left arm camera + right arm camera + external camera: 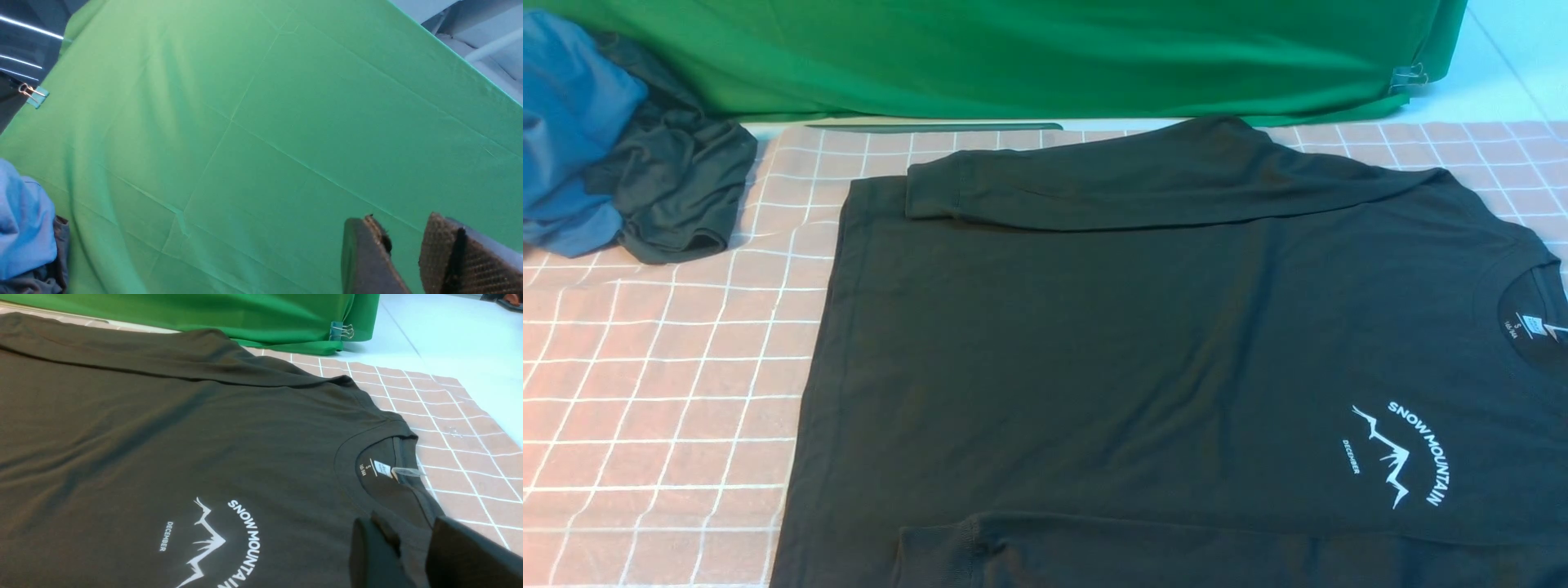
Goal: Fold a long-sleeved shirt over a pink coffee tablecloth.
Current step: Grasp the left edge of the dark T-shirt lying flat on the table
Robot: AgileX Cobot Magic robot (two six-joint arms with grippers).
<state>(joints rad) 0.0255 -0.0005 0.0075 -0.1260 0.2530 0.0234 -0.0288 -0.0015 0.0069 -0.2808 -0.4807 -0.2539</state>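
The long-sleeved shirt lies flat on the pink coffee tablecloth, collar to the right, white "SNOW MOUNTAIN" print up. Its far sleeve is folded across the body, with the cuff toward the left. The near sleeve lies along the front edge. No gripper shows in the front view. In the right wrist view my right gripper hovers part open well above the shirt beside the collar, with nothing between its fingers. In the left wrist view my left gripper is part open and empty, facing the green backdrop.
A blue garment and a smaller dark garment are heaped at the back left of the tablecloth. The green backdrop hangs along the far edge, held by a binder clip. Bare white table shows beyond the tablecloth's right edge.
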